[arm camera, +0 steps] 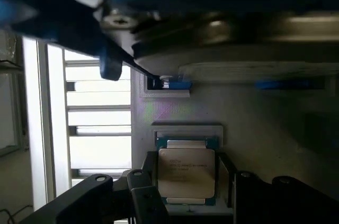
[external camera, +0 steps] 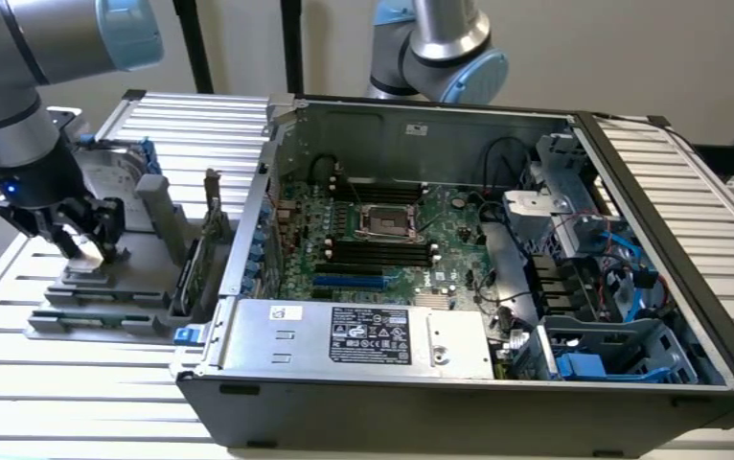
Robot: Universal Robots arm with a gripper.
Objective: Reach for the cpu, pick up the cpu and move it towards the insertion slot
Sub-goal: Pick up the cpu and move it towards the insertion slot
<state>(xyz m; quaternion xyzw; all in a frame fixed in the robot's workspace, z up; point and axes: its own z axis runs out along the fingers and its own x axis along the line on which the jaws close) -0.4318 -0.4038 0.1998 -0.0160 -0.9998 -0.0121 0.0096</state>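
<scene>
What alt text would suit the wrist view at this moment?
The cpu, silvery face up, lies in a grey holder with the gripper close around it. Beyond it are a blue-railed hard drive and a slatted white table.

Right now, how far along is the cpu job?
Reach looks done: the gripper hangs right at the cpu. In hand: the pickup, as the cpu lies in its grey holder. Left: the lift and the move to the insertion slot inside the computer case.
</scene>
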